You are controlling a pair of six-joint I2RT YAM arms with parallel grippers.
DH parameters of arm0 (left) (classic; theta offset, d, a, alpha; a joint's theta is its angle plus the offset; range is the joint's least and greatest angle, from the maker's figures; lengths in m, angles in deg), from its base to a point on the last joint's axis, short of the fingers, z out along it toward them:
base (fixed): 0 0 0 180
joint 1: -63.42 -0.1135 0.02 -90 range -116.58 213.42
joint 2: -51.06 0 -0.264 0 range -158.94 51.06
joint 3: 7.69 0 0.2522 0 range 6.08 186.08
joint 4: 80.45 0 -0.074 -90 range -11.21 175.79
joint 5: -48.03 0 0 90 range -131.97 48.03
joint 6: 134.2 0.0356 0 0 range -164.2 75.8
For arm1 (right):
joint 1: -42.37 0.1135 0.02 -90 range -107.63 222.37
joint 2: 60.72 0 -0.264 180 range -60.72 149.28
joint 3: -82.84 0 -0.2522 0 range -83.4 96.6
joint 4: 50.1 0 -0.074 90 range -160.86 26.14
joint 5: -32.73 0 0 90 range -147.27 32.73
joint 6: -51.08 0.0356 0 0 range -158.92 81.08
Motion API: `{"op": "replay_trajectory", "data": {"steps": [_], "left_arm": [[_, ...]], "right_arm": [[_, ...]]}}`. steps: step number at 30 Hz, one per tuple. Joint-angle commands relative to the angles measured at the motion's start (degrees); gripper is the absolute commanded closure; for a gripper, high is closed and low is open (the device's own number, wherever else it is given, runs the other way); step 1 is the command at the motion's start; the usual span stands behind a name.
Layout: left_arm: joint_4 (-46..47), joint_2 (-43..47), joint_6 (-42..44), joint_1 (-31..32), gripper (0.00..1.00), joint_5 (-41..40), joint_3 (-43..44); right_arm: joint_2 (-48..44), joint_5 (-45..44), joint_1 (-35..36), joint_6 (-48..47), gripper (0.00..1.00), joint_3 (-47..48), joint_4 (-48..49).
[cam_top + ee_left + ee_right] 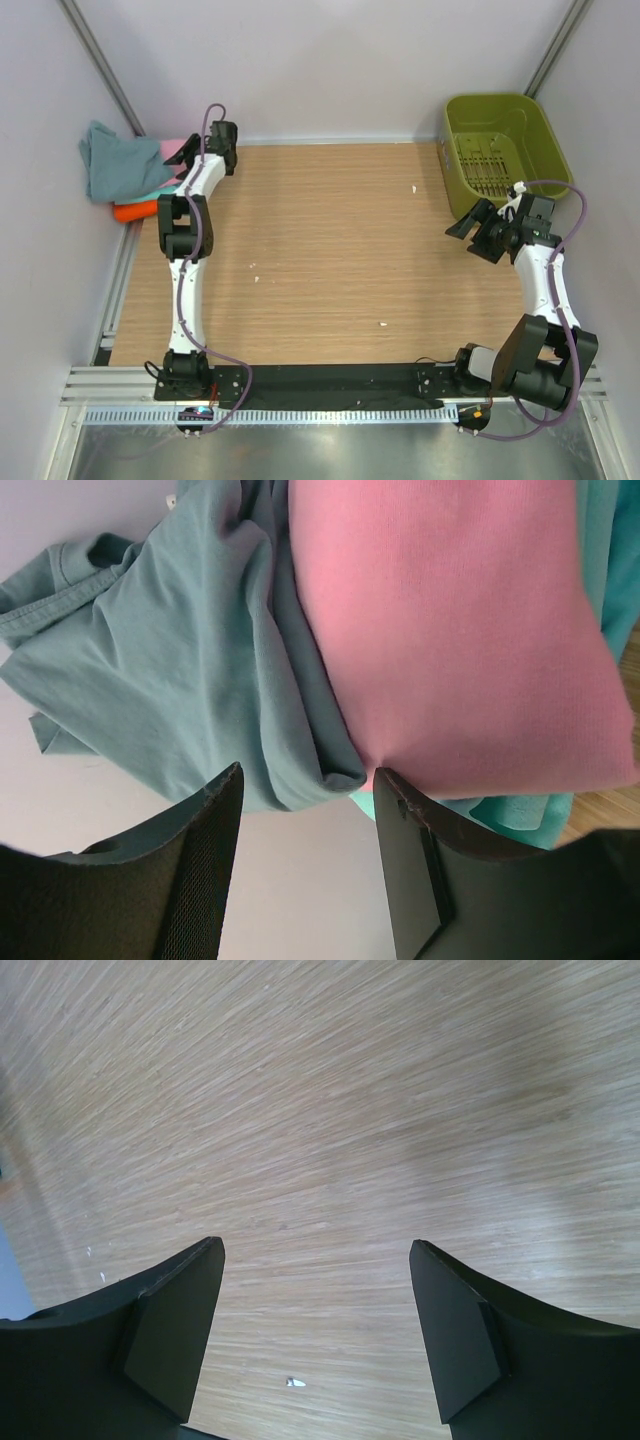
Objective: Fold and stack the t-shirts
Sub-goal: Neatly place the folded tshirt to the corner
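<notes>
A pile of t-shirts lies at the table's far left. The slate blue-grey t-shirt is crumpled on top, a pink one lies beside it and an orange one shows underneath. In the left wrist view the blue-grey shirt lies left of the folded pink shirt, with a teal one under the pink. My left gripper is open and empty, its tips right at the near edges of these shirts; it also shows in the top view. My right gripper is open and empty above bare wood.
An olive-green plastic basket stands at the far right corner, just behind the right gripper. The wooden table has a few small white specks on it. Pale walls close in the left, back and right sides.
</notes>
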Motion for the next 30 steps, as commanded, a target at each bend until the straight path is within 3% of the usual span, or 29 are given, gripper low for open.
{"op": "replay_trajectory", "data": {"steps": [1, 5, 8, 9, 16, 18, 20, 30], "left_arm": [[1.4, 0.4, 0.1, 0.3, 0.44, -0.2, 2.0], [1.3, -1.0, 0.4, 0.1, 0.45, -0.7, 2.9], [1.3, -1.9, 0.5, -0.3, 0.65, -0.9, 4.3], [1.3, -2.3, 0.3, -0.4, 0.76, -1.1, 5.3], [0.7, -3.8, 0.3, -1.0, 0.80, -1.8, 6.0], [0.7, -3.4, 0.0, -1.1, 0.86, -1.7, 5.6], [0.6, -3.1, -0.4, -1.0, 1.00, -2.0, 5.2], [-2.9, 4.1, -4.5, 0.7, 1.00, 1.3, 0.8]], "right_arm": [[0.7, -0.4, -0.3, -0.1, 0.19, 0.1, 3.0], [1.4, -0.3, -0.3, 0.1, 0.19, 0.2, 3.6], [1.7, -0.4, -0.4, -0.1, 0.19, 0.5, 3.8], [1.8, -0.4, -0.3, -0.2, 0.19, 0.5, 3.9], [1.2, -0.6, -0.4, -0.4, 0.19, -0.3, 3.8], [0.9, -0.6, -0.6, -0.4, 0.19, -0.7, 3.8], [0.7, -0.5, -0.7, -0.3, 0.19, -1.0, 3.9], [-0.6, -0.6, -1.1, -0.3, 0.19, -2.7, 4.3]]}}
